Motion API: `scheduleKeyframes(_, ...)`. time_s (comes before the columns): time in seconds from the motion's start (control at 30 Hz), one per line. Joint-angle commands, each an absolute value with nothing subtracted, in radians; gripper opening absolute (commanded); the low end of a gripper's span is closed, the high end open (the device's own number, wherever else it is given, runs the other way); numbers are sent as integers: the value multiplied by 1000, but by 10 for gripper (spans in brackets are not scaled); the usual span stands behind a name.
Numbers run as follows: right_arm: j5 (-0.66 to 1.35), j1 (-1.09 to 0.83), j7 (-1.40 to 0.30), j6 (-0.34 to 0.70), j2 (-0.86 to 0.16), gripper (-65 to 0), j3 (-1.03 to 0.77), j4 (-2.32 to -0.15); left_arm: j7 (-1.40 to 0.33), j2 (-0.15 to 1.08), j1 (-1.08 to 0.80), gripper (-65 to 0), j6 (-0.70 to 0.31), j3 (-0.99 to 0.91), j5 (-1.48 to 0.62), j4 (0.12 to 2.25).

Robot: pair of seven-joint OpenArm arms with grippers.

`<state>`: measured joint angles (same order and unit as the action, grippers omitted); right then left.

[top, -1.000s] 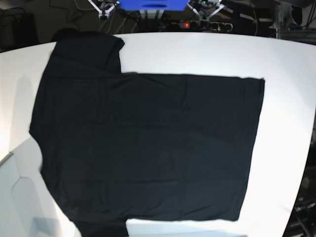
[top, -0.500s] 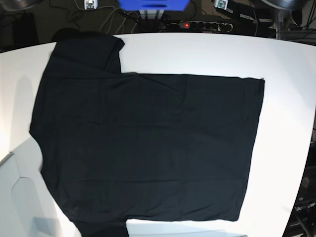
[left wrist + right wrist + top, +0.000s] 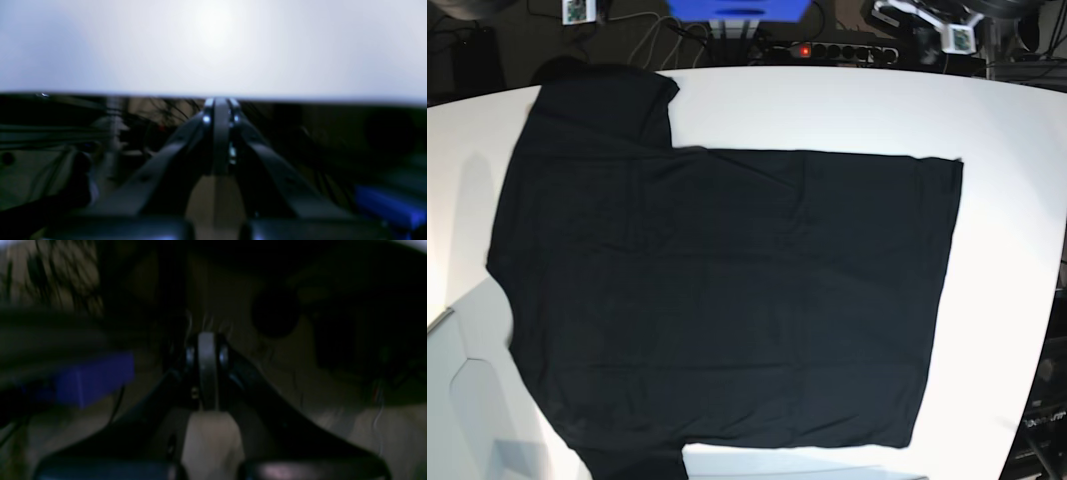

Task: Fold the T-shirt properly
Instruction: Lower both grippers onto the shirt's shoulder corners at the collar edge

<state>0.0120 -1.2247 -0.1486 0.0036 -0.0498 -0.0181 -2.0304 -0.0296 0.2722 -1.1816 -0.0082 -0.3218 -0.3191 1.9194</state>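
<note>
Large plain black cloth T-shirt [image 3: 717, 300] lies flat on the white desk [image 3: 1007, 150]; probably light, limp, so I'd pinch hem corners; both jaws closed, empty.

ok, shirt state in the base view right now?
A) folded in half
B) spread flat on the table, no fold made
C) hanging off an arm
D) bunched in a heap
B: the shirt lies spread flat on the white table, one sleeve sticking out toward the far edge, with neither arm on it.
</note>
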Motion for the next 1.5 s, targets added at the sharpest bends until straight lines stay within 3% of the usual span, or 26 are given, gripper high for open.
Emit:
scheduleKeyframes(0.0,13,-1237,-142,5,-51,-650,-19,-2038,-8,274,-1201,-650,-5,-348,-318,1946)
scheduleKeyframes(0.33,15,-1112,-147,5,-44,-650,-19,-2043,-8,266,-1073,-649,-7,-401,-326,1972)
scheduleKeyframes(0.4,15,-1086,-147,5,-44,-650,-19,-2043,-8,265,-1052,-615,-7,-403,-326,1972)
scheduleKeyframes(0.5,15,-1066,-145,5,-44,-569,-19,-2045,-8,263,-1023,-520,-7,-404,-326,1974)
scheduleKeyframes(0.63,15,-1040,-140,5,-50,-408,-19,-2045,-8,263,-978,-400,-7,-406,-326,1968)
scheduleKeyframes(0.77,15,-1006,-136,5,-50,-304,-19,-2045,-10,265,-915,-371,-7,-406,-326,1960)
scheduleKeyframes(1.27,15,-955,-145,5,-48,-297,-48,-2041,-10,271,-621,-369,-8,-406,-331,1647)
scheduleKeyframes(1.47,15,-949,-147,5,-50,-297,-62,-2041,-10,323,-570,-369,-8,-404,-446,1566)
